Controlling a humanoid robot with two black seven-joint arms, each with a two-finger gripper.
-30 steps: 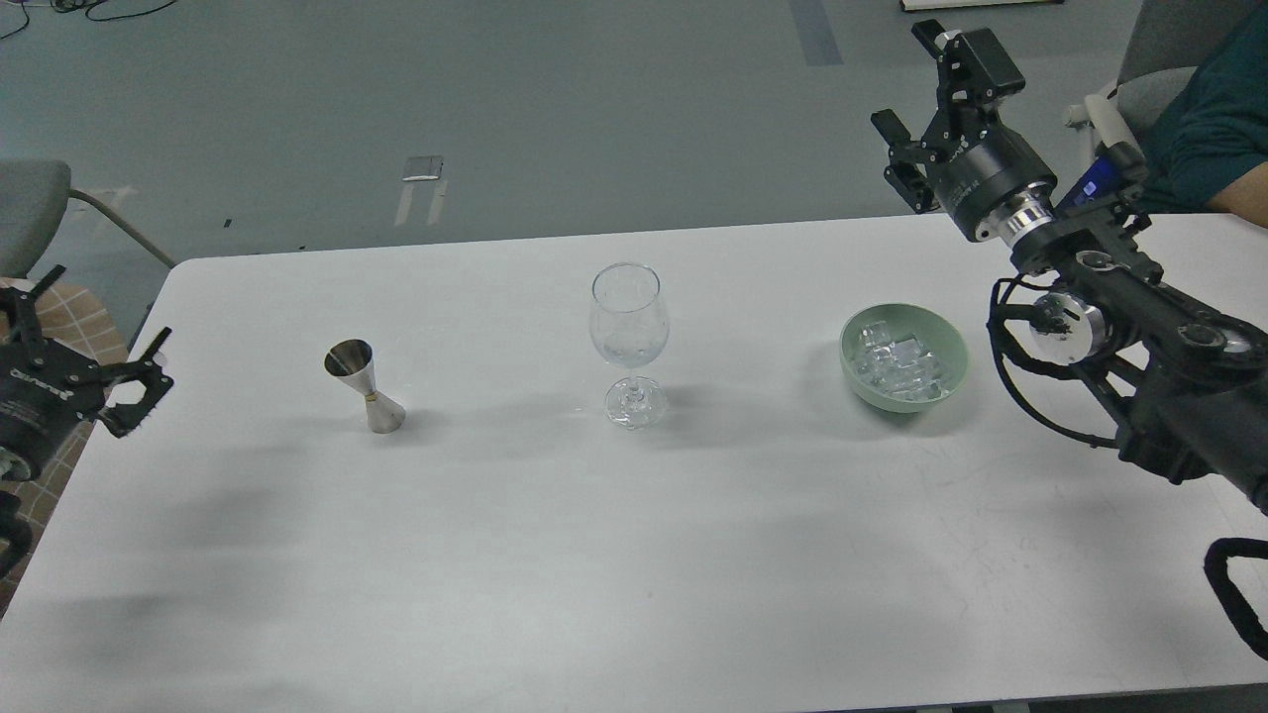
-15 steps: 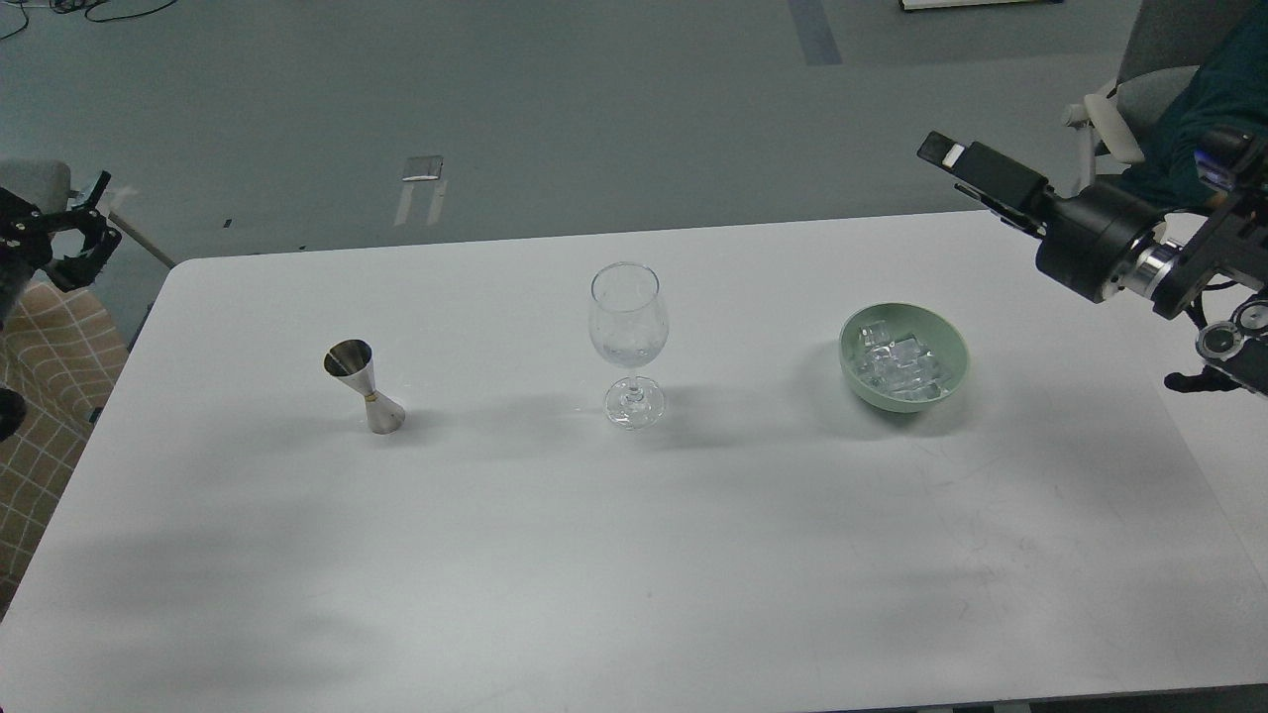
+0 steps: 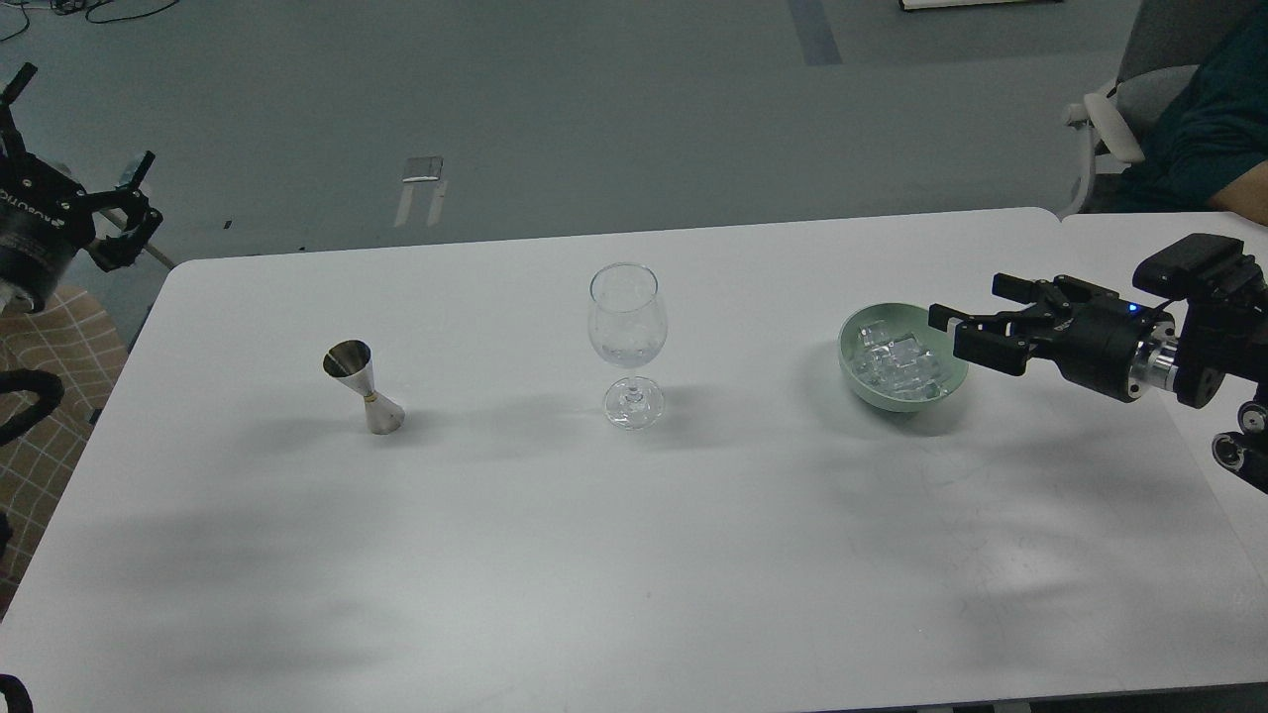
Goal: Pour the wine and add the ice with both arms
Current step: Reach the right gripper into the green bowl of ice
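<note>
In the head view, the right gripper (image 3: 966, 322) sits at the right of the frame, level with the green bowl (image 3: 854, 371) and just at its right rim, its fingers spread apart and holding nothing. The ice (image 3: 897, 361) lies heaped in that bowl. If the fingers come in this low and sideways, they could knock the rim and push or tip the light bowl, or squeeze a slick cube so that it shoots out. The left gripper (image 3: 74, 188) hangs at the upper left, off the table (image 3: 634, 555), open and empty, well apart from the metal measuring cup (image 3: 362, 384). That cup looks narrow-waisted and easy to topple. Any wine in it cannot be seen. The glass (image 3: 627, 337) stands at centre.
</note>
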